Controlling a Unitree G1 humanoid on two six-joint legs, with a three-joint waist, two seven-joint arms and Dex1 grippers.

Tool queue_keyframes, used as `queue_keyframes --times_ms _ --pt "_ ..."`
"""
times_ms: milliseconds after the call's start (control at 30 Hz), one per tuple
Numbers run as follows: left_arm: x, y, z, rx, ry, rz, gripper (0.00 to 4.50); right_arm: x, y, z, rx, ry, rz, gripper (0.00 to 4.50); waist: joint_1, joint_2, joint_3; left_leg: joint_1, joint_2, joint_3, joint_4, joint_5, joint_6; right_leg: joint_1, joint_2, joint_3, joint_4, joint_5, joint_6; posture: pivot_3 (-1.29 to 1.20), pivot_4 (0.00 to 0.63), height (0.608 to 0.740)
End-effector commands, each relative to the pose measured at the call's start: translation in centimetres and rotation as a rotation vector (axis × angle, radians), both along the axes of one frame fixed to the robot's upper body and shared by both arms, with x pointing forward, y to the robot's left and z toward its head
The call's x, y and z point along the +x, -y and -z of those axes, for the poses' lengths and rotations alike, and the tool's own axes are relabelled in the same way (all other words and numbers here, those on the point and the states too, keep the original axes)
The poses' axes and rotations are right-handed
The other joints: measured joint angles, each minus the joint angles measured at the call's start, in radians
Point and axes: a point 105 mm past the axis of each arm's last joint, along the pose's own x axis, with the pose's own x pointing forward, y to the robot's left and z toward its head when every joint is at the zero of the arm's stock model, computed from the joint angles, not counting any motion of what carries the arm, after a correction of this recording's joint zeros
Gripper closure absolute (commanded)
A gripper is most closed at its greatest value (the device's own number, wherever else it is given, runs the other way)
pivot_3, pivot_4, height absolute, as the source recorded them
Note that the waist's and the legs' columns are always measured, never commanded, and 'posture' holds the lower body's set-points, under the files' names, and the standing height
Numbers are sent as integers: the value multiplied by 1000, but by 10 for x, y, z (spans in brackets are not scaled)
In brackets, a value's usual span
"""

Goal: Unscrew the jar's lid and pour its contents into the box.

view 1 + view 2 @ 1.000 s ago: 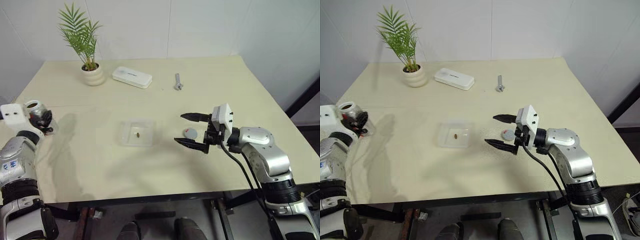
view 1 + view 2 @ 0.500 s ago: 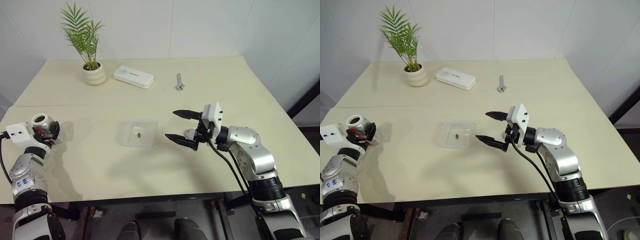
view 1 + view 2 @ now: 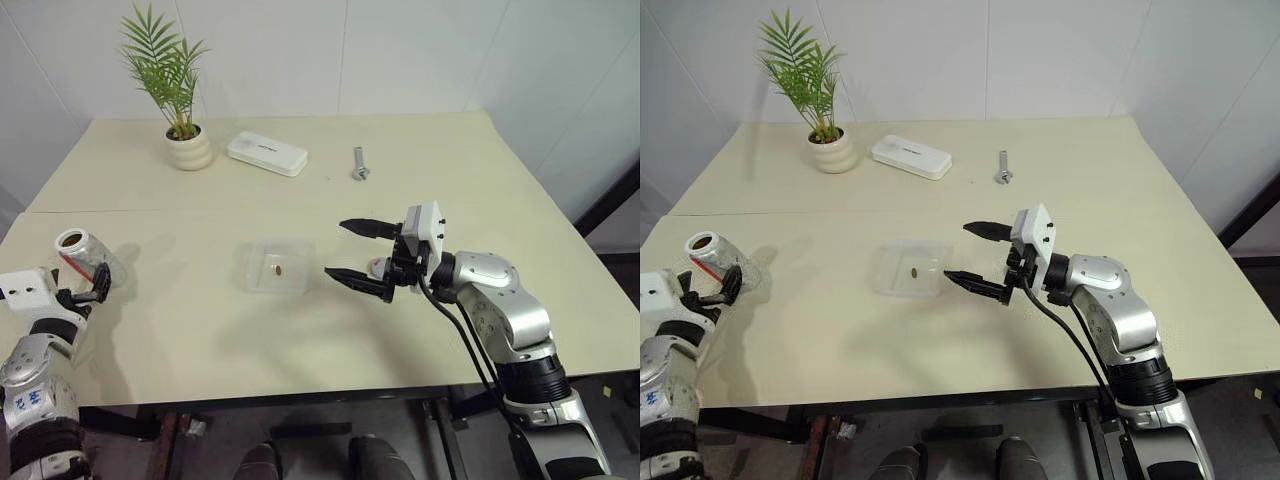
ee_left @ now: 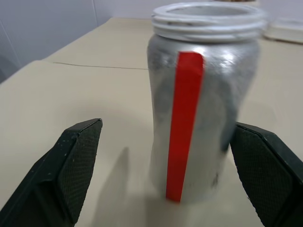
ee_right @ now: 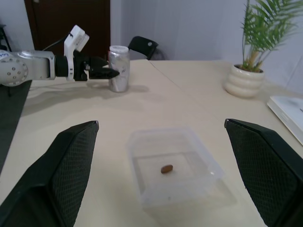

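Jar (image 3: 82, 254) stands upright, lidless, near table (image 3: 200, 330) left edge, betw. spread fingers of left end effector (image 4: 170, 179), not gripped; 1 s ago it was clamped and off the table, so now set down and let go. Right end effector (image 3: 355, 252) wide open, empty, nearer box (image 3: 275, 265) vs before. Contents (image 3: 279, 268) lie in box. Lid (image 3: 376, 266) on table behind right end effector.

Left hand (image 3: 88, 290): low at the robot's left, pointing forward, fingers spread wide, gripping nothing. Right hand (image 3: 358, 252): arm bent across the front, wrist turned so the hand points left, roughly level, fingers side by side, spread wide and empty.
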Motion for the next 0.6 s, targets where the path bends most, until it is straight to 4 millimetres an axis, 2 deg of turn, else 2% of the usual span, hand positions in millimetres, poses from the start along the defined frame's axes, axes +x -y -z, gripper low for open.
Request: queue_keyframes --times_ms 33,133,200,300,400,467,600 --pt "-13 1 -17 57 40 6 74 -8 1 -9 29 31 -16 0 2 0 0 0 0 0 0 0 0 0 0 0 0 0 0 0 150 740" --pt "-22 10 -15 123 -4 51 74 -9 3 -8 26 25 -14 0 3 0 0 0 0 0 -2 0 0 0 0 0 -2 0 -1 0 150 740" --pt "-35 12 -17 170 -28 62 74 -10 6 -6 17 21 -12 0 3 0 0 0 0 0 -3 0 0 0 0 0 -3 -1 -1 0 150 740" --pt "-51 18 -29 249 -53 105 74 -9 15 -5 1 12 2 0 5 -1 0 0 1 1 -6 0 0 -1 0 0 -6 -1 -2 0 150 740" --pt "-58 33 -46 340 -69 202 74 -6 24 -4 -20 3 21 0 7 -1 0 0 2 2 -8 0 -1 -1 0 0 -8 -2 -5 0 150 740" --pt "-60 55 -62 400 -58 346 74 -2 32 -4 -31 -17 42 0 9 -1 0 0 2 2 -9 0 -1 -1 0 0 -9 -10 -20 0 150 740" --pt "-58 96 -79 432 -62 616 74 3 44 -6 -57 -38 51 0 8 -1 0 0 3 4 -9 0 -1 -1 0 1 -14 -9 -20 0 150 740"
